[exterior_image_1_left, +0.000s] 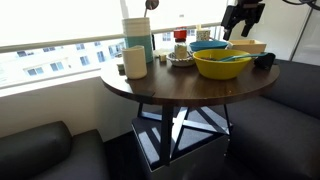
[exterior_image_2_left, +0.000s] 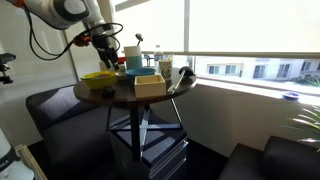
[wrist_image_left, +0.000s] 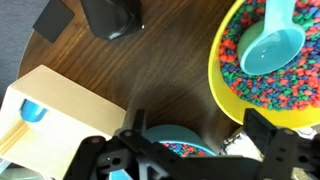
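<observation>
My gripper (wrist_image_left: 197, 132) hangs open above the round wooden table (wrist_image_left: 150, 70), holding nothing. Its two black fingers (wrist_image_left: 131, 127) are over the gap beside a teal bowl (wrist_image_left: 172, 141) filled with colourful bits. To the right in the wrist view sits a yellow bowl (wrist_image_left: 265, 75) of the same colourful bits with a teal scoop (wrist_image_left: 272, 47) lying in it. In both exterior views the gripper (exterior_image_1_left: 243, 15) (exterior_image_2_left: 105, 50) is well above the bowls.
A light wooden box (wrist_image_left: 55, 118) (exterior_image_2_left: 150, 85) stands beside the teal bowl. Black objects (wrist_image_left: 110, 15) lie near the table edge. A teal canister (exterior_image_1_left: 137, 38), a white cup (exterior_image_1_left: 135, 62) and small items stand on the window side. Dark sofas (exterior_image_1_left: 40, 150) surround the table.
</observation>
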